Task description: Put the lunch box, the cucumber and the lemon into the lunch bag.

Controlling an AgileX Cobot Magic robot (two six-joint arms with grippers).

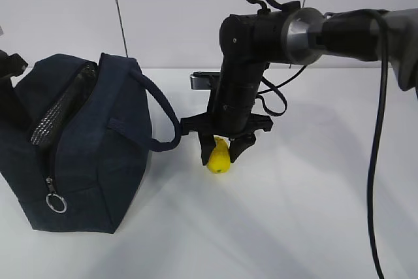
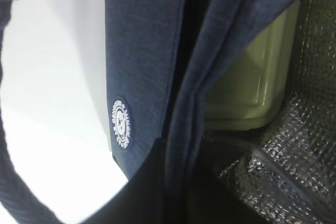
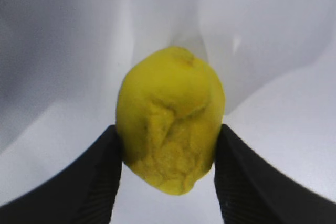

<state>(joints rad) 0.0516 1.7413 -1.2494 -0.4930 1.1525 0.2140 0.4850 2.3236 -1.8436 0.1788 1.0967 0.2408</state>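
Exterior view: the right gripper (image 1: 222, 149) points down at the white table (image 1: 294, 213), its jaws clamped on the lemon (image 1: 219, 157). The lunch bag (image 1: 85, 155) stands to its left, zipper open, one handle (image 1: 163, 119) reaching toward the gripper.

Left wrist view: the left gripper is at the bottom, its jaws together. The lunch box (image 2: 252, 85) sits inside the foil-lined bag.

Right wrist view: both fingers (image 3: 97, 182) touch the lemon's sides.

Your right arm (image 1: 339, 31) reaching in from the right, wrist bent straight down, right gripper (image 1: 221, 151) pointing at the table, fingers (image 3: 100, 182) pressed on both sides of the lemon (image 3: 170, 129), your left gripper partly visible
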